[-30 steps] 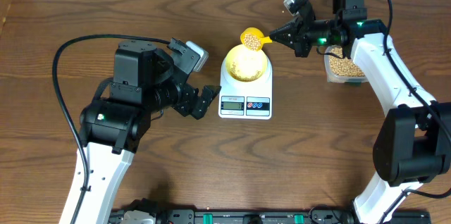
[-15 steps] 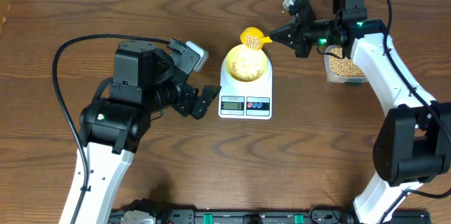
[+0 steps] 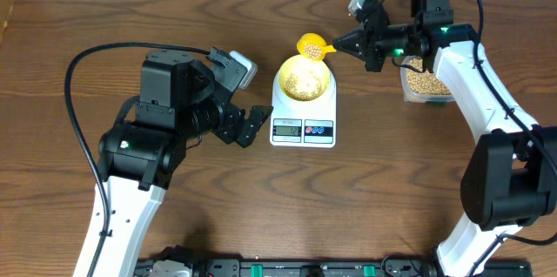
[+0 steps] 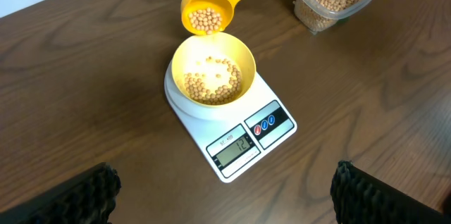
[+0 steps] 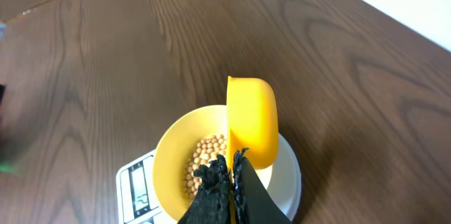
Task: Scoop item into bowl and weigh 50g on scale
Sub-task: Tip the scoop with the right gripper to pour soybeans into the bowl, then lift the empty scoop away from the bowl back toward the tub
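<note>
Clamping the scoop (image 3: 310, 48) by its handle, the right gripper (image 3: 346, 43) holds the cup tipped just ahead of its fingertips, over the far rim of the bowl (image 4: 246, 62) on the scale (image 3: 302, 129) below. Almost nothing has shifted in the last second: beans (image 4: 211, 86) still lie in both scoop and bowl, so the pour looks slow and metered. Further off, the left gripper (image 3: 254, 125) hangs wide open beside the scale.

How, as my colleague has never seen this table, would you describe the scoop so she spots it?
Find the white digital scale mid-table, with a pale yellow bowl on it. The scoop hangs over the bowl's far rim, its handle pinched in the right gripper. Unlike the bowl, it is smaller, deeper yellow and handled.
</note>
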